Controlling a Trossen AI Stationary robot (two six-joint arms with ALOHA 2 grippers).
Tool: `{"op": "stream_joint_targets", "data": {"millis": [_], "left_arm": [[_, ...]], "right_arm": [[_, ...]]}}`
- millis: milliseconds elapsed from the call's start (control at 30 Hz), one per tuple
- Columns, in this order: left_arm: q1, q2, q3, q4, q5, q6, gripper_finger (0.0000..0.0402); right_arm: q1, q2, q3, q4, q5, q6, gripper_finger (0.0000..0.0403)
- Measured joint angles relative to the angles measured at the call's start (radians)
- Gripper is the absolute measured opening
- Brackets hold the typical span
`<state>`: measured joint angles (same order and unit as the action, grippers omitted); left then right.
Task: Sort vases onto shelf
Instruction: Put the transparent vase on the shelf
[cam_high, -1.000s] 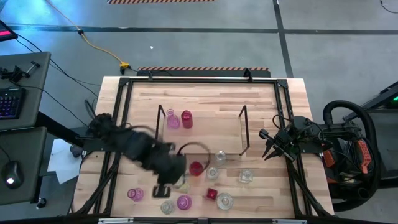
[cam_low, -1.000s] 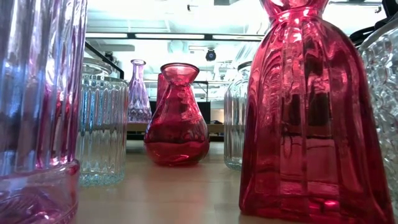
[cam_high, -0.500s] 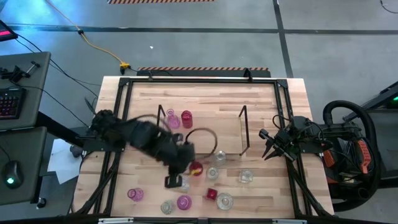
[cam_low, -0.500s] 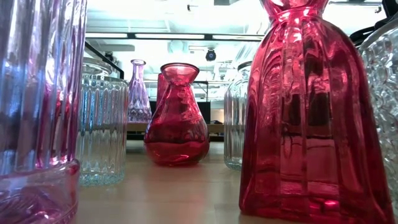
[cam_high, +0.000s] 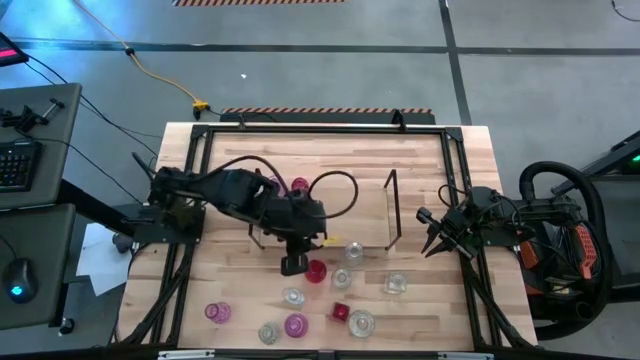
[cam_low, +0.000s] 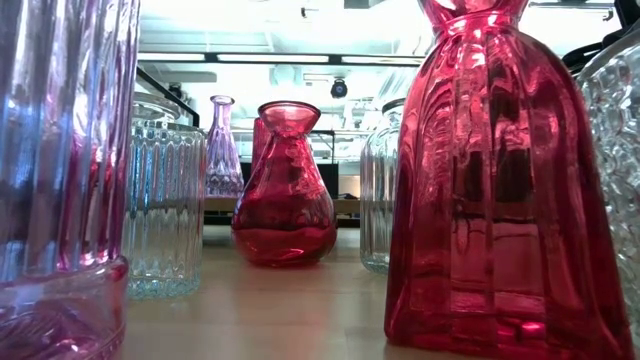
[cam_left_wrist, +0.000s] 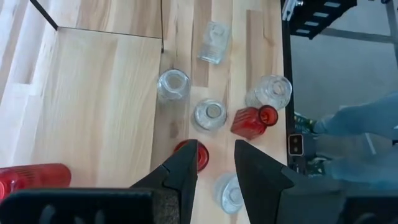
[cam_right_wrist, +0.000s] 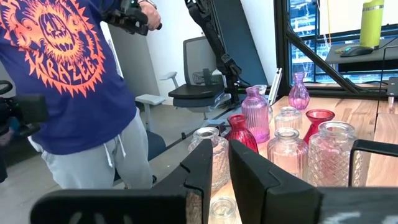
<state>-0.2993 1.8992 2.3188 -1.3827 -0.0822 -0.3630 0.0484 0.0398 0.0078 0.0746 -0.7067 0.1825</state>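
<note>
- The left gripper (cam_high: 292, 265) hangs over the table's middle, well above the red vase (cam_high: 316, 270). In the left wrist view its fingers (cam_left_wrist: 185, 171) stand a little apart, with nothing between them.
- The red vase (cam_left_wrist: 198, 153) stands just near of the shelf (cam_high: 330, 208); the other loose vases stand close around it.
- A pink and a red vase already stand at the shelf's left end.
- To grab well, I think it should come straight down over the red vase's neck, then squeeze gently. The clear vase (cam_high: 341, 279) is close and could get bumped.
- The right gripper (cam_high: 430, 232) waits at the right edge, fingers a little apart, empty.
</note>
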Motion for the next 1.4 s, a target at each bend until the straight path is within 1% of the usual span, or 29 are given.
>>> {"op": "stream_joint_targets", "data": {"millis": [233,333,600,700,867,1033,1167,1300,1400], "left_arm": [[0.006,0.000,0.000,-0.002,0.000,0.008,0.0097],[0.004,0.000,0.000,-0.027,0.000,-0.007,0.0097],[-0.074,0.000,0.000,-0.143,0.002,-0.080,0.0097],[-0.116,0.000,0.000,-0.193,0.002,-0.149,0.0097],[-0.201,0.001,-0.015,-0.188,0.027,-0.300,0.0097],[-0.300,0.002,-0.080,-0.186,0.045,-0.468,0.0097],[-0.350,0.001,-0.129,-0.122,0.048,-0.555,0.0097],[-0.358,0.005,-0.133,-0.051,0.029,-0.554,0.0097],[-0.328,0.012,-0.134,-0.013,-0.008,-0.456,0.0097]], "right_arm": [[0.000,-0.001,0.000,0.000,0.000,0.000,0.0048],[0.000,-0.001,0.000,0.000,0.000,0.000,0.0048],[0.000,-0.001,0.000,0.000,0.000,0.000,0.0048],[0.000,-0.001,0.000,0.000,0.000,0.000,0.0048],[0.000,-0.001,0.000,0.000,0.000,0.000,0.0048],[0.000,-0.001,0.000,0.000,0.000,0.000,0.0048],[0.000,-0.001,0.000,0.000,0.000,0.000,0.0048],[0.000,-0.001,0.000,0.000,0.000,0.000,0.0048],[0.000,-0.001,0.000,0.000,0.000,0.000,0.0048]]}}
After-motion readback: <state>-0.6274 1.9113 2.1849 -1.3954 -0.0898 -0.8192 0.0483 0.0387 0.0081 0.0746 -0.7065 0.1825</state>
